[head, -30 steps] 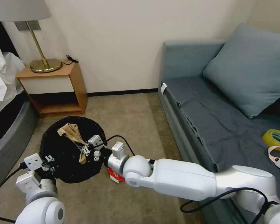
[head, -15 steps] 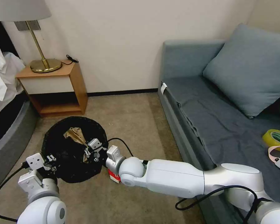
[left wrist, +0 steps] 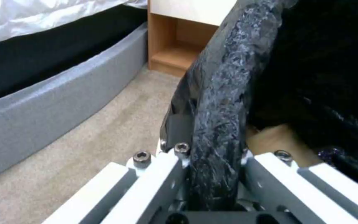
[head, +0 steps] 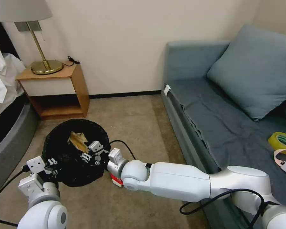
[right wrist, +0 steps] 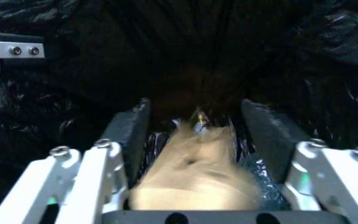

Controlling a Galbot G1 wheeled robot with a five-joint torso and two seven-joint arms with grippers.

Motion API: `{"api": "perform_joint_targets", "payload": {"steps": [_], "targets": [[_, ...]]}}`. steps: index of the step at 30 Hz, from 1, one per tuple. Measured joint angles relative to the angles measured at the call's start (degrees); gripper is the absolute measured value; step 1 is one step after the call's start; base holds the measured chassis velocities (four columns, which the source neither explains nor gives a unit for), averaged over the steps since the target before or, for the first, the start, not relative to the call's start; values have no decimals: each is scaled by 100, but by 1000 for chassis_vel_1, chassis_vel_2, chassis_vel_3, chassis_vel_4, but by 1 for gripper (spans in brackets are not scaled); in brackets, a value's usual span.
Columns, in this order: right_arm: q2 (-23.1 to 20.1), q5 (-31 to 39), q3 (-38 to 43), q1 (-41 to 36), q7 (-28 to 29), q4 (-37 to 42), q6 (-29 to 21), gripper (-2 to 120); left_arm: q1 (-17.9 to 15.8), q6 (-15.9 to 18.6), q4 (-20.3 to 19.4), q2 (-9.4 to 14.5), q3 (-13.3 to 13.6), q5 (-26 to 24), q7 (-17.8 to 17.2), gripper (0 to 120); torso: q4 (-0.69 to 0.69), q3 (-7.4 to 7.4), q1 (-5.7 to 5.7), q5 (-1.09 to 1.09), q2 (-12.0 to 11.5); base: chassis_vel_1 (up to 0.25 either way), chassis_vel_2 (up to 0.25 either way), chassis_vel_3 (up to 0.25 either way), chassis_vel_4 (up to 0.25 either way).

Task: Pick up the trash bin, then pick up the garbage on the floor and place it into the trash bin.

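The trash bin (head: 55, 140), lined with a crinkly black bag, hangs just above the carpet. My left gripper (head: 52, 166) is shut on its near rim (left wrist: 218, 118). Over the bin's mouth, my right gripper (head: 90, 155) is open, its fingers (right wrist: 131, 130) spread apart. A crumpled brown paper scrap (head: 77, 140) lies loose inside the bin and appears blurred between the open fingers (right wrist: 195, 174). A flattened red-and-white carton (head: 117, 180) lies on the floor under my right wrist, beside the bin.
A wooden nightstand (head: 58, 92) with a brass lamp (head: 46, 65) stands behind the bin. The bed's grey base (head: 9, 136) is on the left, and a grey sofa (head: 219, 121) with a yellow tape roll (head: 282, 140) on the right. Open carpet (head: 133, 121) lies between.
My right gripper has opened and let go of the brown paper scrap, which dropped from hanging in the fingers into the bin. The right arm shifted slightly left.
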Motion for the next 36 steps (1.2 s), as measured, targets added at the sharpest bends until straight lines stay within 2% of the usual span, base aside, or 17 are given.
{"api": "perform_joint_targets", "payload": {"steps": [3, 5, 7, 11, 18, 22, 25, 27, 29, 36], "targets": [[-9, -2, 23, 11, 18, 43, -7, 74, 14, 0, -17, -10, -2, 3, 0, 2, 0, 0, 0, 0, 0, 0, 0, 0, 0], [-11, -4, 43, 14, 25, 58, -8, 77, 18, -1, -19, -13, 0, 4, 0, 2, 0, 0, 0, 0, 0, 0, 0, 0, 0], [-28, -16, 119, 18, 54, 131, -12, 89, 25, -7, -22, -16, 1, 10, 0, 2, 0, 0, 0, 0, 0, 0, 0, 0, 0], [-94, -13, 304, 37, 123, 333, -55, 98, 26, -9, -22, -13, -17, 10, 1, 2, 0, 0, 0, 0, 0, 0, 0, 0, 0], [-356, 4, 734, 136, 204, 757, -150, 100, 26, -22, -5, 0, -56, -9, 1, 2, 1, 0, 0, 1, 0, 0, 0, 0, 0], [-719, -59, 1140, 147, 215, 1011, -162, 100, 29, -36, 5, 13, -102, -43, 1, 2, 0, 0, 0, 2, 0, 0, 0, 0, 0], [-1258, -168, 1603, 11, 213, 1240, -203, 100, 25, -37, 20, 36, -158, -91, 2, 2, 0, 0, 0, 2, 0, 0, 0, 0, 0], [-1312, -188, 1633, 1, 210, 1253, -220, 100, 23, -36, 21, 40, -163, -96, 2, 2, 0, 0, 0, 2, 0, 0, 0, 0, 0], [-1823, -463, 1717, -48, 44, 1267, -395, 100, 20, -37, 19, 64, -215, -123, 6, 2, -4, 0, 0, 2, 0, 0, 0, 0, 0], [-2028, -525, 1370, -34, -180, 797, -785, 100, 18, -28, -53, 83, -297, -157, 7, 2, 0, 0, 0, 2, 1, 0, 0, 0, 0]]}}
